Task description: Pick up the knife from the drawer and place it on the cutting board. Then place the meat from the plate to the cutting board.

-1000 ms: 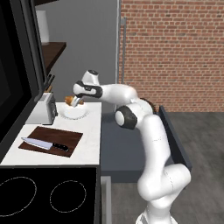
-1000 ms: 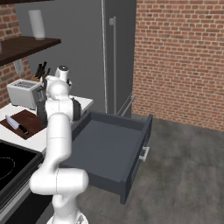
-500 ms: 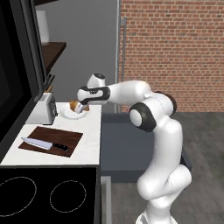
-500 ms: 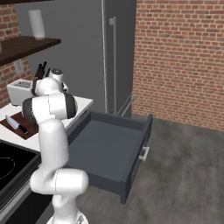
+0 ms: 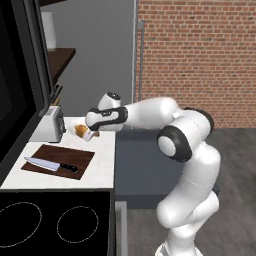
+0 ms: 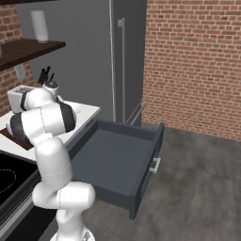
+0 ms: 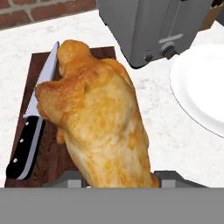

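Note:
My gripper (image 5: 86, 133) is shut on the meat (image 5: 80, 130), a golden-brown drumstick piece, and holds it above the counter between the plate and the cutting board (image 5: 75, 154). In the hand view the meat (image 7: 100, 122) hangs between the fingertips (image 7: 65, 179), over the near edge of the dark wooden cutting board (image 7: 46, 164). The knife (image 5: 50, 165) lies on the board, and its silver blade and black handle (image 7: 24, 148) run along the board's left side. The white plate (image 7: 199, 87) stands bare to the right. The drawer (image 6: 117, 155) is pulled wide open and holds nothing.
A grey toaster (image 5: 50, 125) stands at the back of the counter, just beyond the board and the plate. A black cooktop (image 5: 50, 225) adjoins the counter in front. A tall grey fridge (image 6: 127, 56) rises behind the open drawer. A knife block (image 6: 45, 75) sits by the wall.
The arm has swung its elbow out to the right. The gripper has carried the meat off the plate and a little toward the cutting board.

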